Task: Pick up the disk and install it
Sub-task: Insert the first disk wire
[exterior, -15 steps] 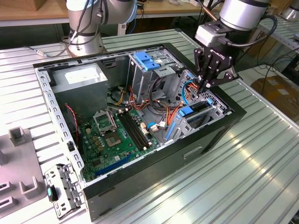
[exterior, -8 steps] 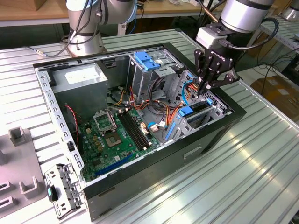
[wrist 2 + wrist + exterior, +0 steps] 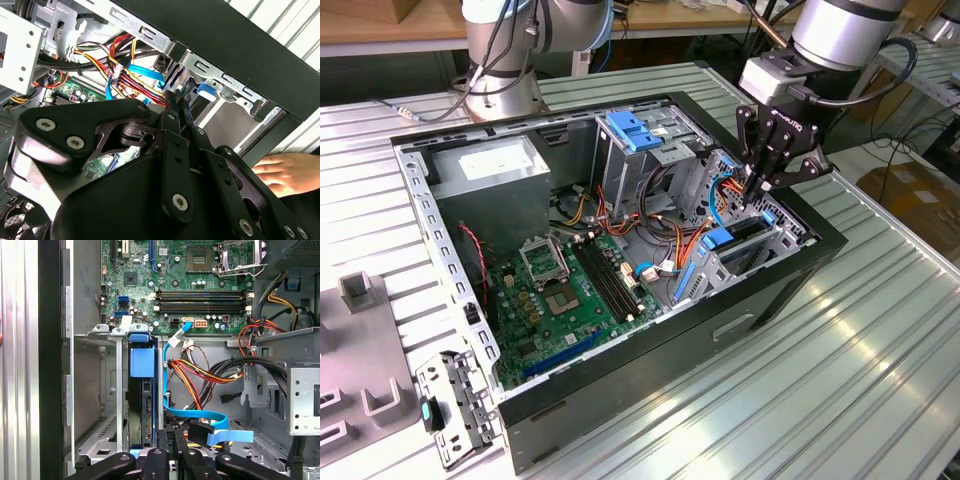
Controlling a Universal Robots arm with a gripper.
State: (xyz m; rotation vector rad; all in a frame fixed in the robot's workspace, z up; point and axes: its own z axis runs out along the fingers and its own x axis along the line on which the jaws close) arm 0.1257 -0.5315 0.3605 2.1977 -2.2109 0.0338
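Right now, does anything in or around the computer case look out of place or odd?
Yes: in the second wrist view a person's hand lies just outside the black wall of the computer case, near the gripper, an odd place beside a working arm. Nothing inside looks spilled or damaged.

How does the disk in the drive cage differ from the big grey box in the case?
The disk is slim and dark with blue plastic; the grey box is far bulkier, with a white sticker. The disk stands on edge in the drive cage; the grey box lies flat, sticker up. Both sit inside the open case.
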